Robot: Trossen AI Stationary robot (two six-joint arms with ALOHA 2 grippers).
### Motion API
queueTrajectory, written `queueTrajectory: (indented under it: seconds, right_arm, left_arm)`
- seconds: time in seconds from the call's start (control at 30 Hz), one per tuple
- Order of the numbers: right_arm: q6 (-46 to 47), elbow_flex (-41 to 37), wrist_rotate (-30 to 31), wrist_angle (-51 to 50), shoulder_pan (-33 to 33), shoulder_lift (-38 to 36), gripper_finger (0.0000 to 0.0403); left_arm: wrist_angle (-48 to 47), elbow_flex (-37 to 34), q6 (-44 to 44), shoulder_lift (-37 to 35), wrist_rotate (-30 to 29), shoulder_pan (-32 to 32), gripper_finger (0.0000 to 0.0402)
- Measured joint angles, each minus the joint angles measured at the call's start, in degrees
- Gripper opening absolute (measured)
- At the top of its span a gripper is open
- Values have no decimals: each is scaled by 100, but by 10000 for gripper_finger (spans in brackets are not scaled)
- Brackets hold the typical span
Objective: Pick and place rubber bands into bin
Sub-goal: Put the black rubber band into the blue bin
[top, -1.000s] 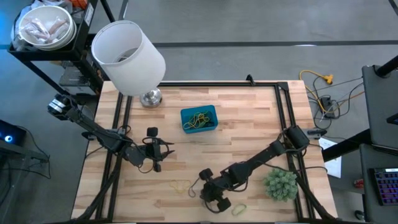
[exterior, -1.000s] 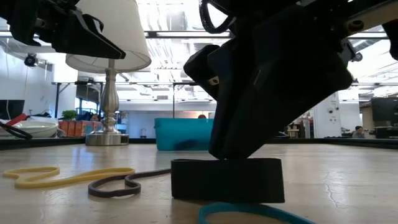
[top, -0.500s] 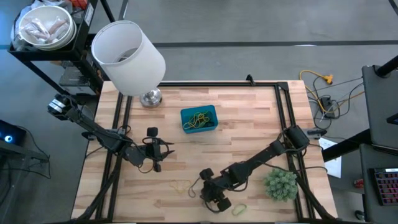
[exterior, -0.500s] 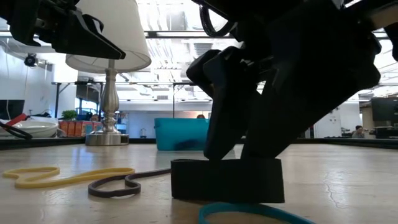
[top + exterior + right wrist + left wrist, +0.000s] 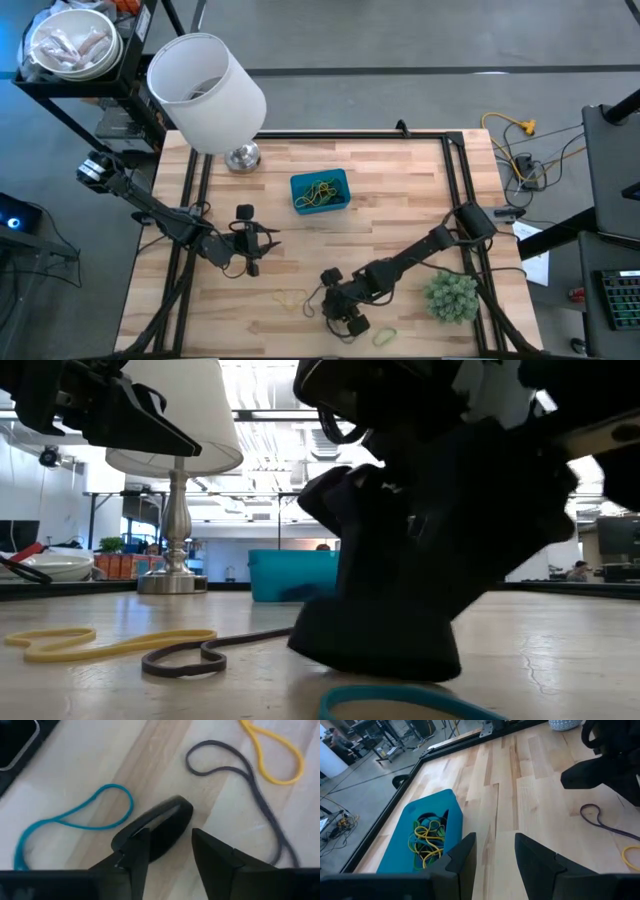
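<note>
Right wrist view, my right gripper (image 5: pixel 167 851) fingers part open, closing on a black band (image 5: pixel 159 829), left gripper (image 5: pixel 494 857) open, idle.

Even, bright overhead light falls on the wooden surface (image 5: pixel 400 200) in the high view, with only soft, short shadows under the arms. In the low view the ceiling lights behind the right end effector (image 5: pixel 385 650) glare white, so the end effector and its arm read as a near-black silhouette, close to the lens and soft in outline. A pale sheen lies on the surface before it. In the right wrist view the dark grey band (image 5: pixel 250 785) and the yellow band (image 5: pixel 275 755) beyond the fingers are smeared by motion blur. The left wrist view is sharp beyond its fingers, which are themselves out of focus.
</note>
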Motion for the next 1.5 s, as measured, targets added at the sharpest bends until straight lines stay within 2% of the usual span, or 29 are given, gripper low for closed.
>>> queueTrajectory:
  seconds: [0.3,0.67,0.8,1.07,1.23,1.5]
  right_arm:
    - [-778,0,137,-8,2,-9,17]
    - [-914,0,771,-11,2,-48,9]
    - [-957,0,807,-13,4,-199,9]
    - [-1298,0,1285,-46,55,-687,9]
    - [-1678,0,2062,-72,54,-1010,8]
    - [-2024,0,4063,-228,-226,-1529,8]
  left_arm:
    - [0,-2,-2,0,0,-2,118]
    - [2,-4,-2,0,0,0,118]
    - [2,-7,-7,0,2,-1,118]
    - [9,-7,-11,2,1,-1,118]
    - [9,-7,-11,2,2,0,118]
    - [4,-7,-11,2,4,0,118]
